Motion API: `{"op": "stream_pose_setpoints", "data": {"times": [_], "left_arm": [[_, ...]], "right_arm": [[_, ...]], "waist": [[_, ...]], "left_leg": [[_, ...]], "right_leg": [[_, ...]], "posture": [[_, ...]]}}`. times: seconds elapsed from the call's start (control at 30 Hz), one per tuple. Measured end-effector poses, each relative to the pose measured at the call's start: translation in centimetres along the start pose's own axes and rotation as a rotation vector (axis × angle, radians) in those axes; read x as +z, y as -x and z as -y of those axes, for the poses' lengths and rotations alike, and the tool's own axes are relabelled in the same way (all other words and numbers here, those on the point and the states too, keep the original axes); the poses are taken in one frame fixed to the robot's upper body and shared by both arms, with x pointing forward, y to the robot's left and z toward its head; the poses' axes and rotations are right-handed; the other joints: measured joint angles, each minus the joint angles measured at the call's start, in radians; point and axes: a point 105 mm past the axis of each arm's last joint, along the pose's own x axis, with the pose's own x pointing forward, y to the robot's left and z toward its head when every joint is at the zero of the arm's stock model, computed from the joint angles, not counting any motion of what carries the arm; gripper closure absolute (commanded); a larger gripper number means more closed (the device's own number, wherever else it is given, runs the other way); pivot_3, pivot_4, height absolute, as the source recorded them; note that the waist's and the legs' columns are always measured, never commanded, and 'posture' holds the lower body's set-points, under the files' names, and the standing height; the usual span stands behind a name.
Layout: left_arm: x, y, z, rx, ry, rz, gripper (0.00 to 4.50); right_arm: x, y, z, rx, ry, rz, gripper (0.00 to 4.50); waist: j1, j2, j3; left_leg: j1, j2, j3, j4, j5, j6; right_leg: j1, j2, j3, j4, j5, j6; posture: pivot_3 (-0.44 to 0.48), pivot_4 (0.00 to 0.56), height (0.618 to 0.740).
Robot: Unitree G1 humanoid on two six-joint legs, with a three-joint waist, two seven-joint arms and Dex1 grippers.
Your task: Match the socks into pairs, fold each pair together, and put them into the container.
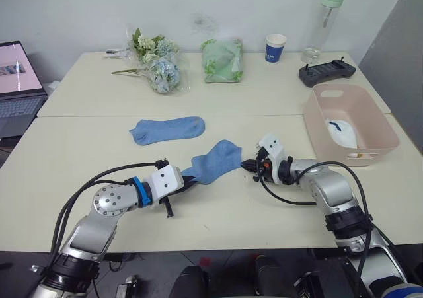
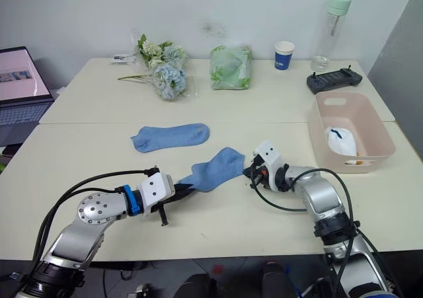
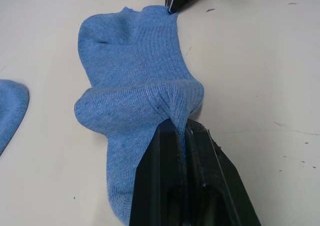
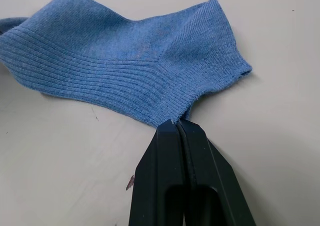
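Left wrist view — left claw [image 3: 181, 128] pinches sock [image 3: 135, 75].

**Blue socks on the table, white pair in the pink basin**

One light blue knitted ankle sock [image 1: 213, 163] lies near the front of the cream table, stretched slantwise, its ribbed cuff end toward the right and its middle bunched into a raised fold at the other end. A second light blue ankle sock [image 1: 168, 129] lies flat just behind it, lengthwise across the table, the two apart. The pale pink rectangular plastic basin [image 1: 371, 116] with rounded corners and a handle cutout stands upright at the right edge of the table; a white sock bundle [image 1: 342, 132] rests on its floor
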Motion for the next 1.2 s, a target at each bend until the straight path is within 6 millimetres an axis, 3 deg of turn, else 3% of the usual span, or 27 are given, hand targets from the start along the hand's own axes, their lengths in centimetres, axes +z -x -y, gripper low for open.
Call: {"op": "stream_pose_setpoints", "data": {"times": [0.27, 0.47, 0.57, 0.67, 0.87, 0.97, 1.2], "left_arm": [[0.8, -1.6, -1.0, -0.022, -0.046, 0.021, 4.5], [0.9, -2.5, -0.4, -0.058, -0.032, 0.03, 4.5], [0.7, -2.4, 0.1, -0.085, -0.017, 0.031, 4.5], [0.4, -2.2, 0.9, -0.117, 0.01, 0.031, 4.5], [0.5, -1.9, 1.5, -0.119, 0.033, 0.023, 4.5], [0.3, -1.7, 2.6, -0.14, 0.097, 0.015, 3.83], [0.4, -0.8, 2.5, -0.107, 0.109, 0.011, 1.67]], "right_arm": [[-0.6, 3.5, -0.1, -0.039, -0.084, 0.034, 4.47], [-1.1, 6.6, -1.9, -0.072, -0.166, 0.067, 4.47], [-1.9, 8.6, -4.2, -0.079, -0.223, 0.072, 4.47], [-3.3, 9.0, -5.8, -0.087, -0.281, 0.04, 4.47], [-3.3, 9.0, -5.9, -0.119, -0.304, 0.049, 4.47], [-3.8, 9.2, -5.9, -0.12, -0.288, 0.014, 3.88], [-3.9, 10.7, -5.6, -0.056, -0.171, -0.044, 1.43]], "waist": [[0.003, 0.0, 0.0], [-0.001, 0.0, 0.0], [0.003, 0.0, 0.0], [0.0, 0.0, 0.0], [0.0, 0.0, 0.0], [0.0, 0.0, 0.0], [0.0, 0.0, 0.0]], "left_leg": [[-0.002, 0.0, -0.001, 0.0, 0.0, 0.0], [-0.002, 0.0, -0.001, 0.0, 0.0, 0.0], [-0.003, 0.0, -0.004, 0.0, 0.0, 0.0], [-0.002, 0.0, -0.004, 0.001, 0.0, 0.001], [0.001, 0.0, -0.005, 0.0, 0.0, 0.001], [0.001, 0.0, -0.005, 0.0, -0.001, 0.002], [0.005, 0.0, -0.005, 0.0, -0.001, 0.003]], "right_leg": [[0.0, 0.0, -0.001, -0.001, 0.0, 0.0], [-0.001, 0.0, -0.001, 0.0, 0.0, 0.0], [0.0, 0.0, -0.002, -0.001, 0.0, 0.0], [0.0, 0.0, 0.0, 0.0, 0.0, 0.0], [0.003, 0.001, -0.001, 0.0, 0.0, 0.001], [0.002, 0.001, 0.0, -0.002, 0.0, 0.001], [0.007, 0.001, -0.001, -0.003, 0.0, 0.001]], "posture": [[0.0, 0.15, 0.74], [0.0, 0.15, 0.74], [0.0, 0.15, 0.74], [0.0, 0.15, 0.74], [0.0, 0.15, 0.74], [0.0, 0.15, 0.74], [0.0, 0.15, 0.74]]}}
